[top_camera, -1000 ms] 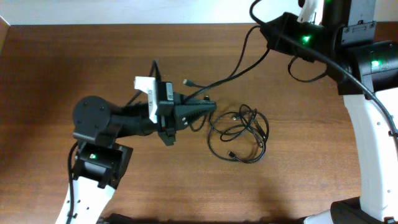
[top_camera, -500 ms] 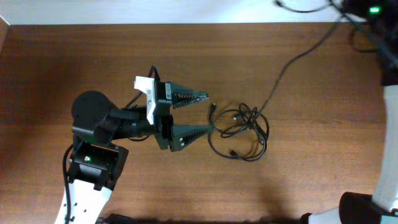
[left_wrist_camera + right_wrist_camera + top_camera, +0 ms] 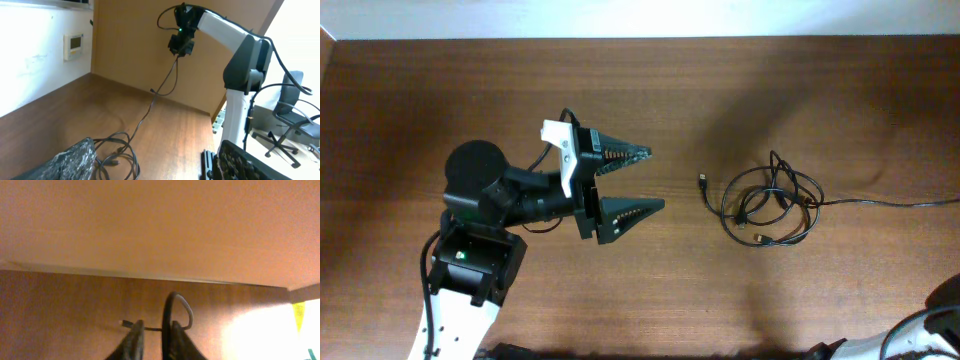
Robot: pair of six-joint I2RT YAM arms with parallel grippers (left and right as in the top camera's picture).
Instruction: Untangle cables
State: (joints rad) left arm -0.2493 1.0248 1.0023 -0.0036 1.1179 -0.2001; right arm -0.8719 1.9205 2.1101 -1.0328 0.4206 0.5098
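**cables [image 3: 770,205], thin black ones with small plug ends, bunched up at 3 o'clock on the table**

Running this remotely, here's what my feeds show. The cables sit in a loose overlapping coil on the brown wooden table [image 3: 470,90], out at 3 o'clock from the middle in the overhead view. One small plug end [image 3: 702,180] pokes out at the coil's 9 o'clock. A single strand [image 3: 880,203] leaves the coil toward 3 o'clock and runs off the edge of the shot.

The left gripper [image 3: 653,178] has its jaws spread wide with nothing between them. It points toward the coil, which lies well apart at its 3 o'clock.

On the right wrist cam, the right gripper [image 3: 157,329] has its fingers nearly together, pinching one strand that loops just above them. The left wrist cam shows that strand climbing off the table up to the raised white right arm [image 3: 220,25].
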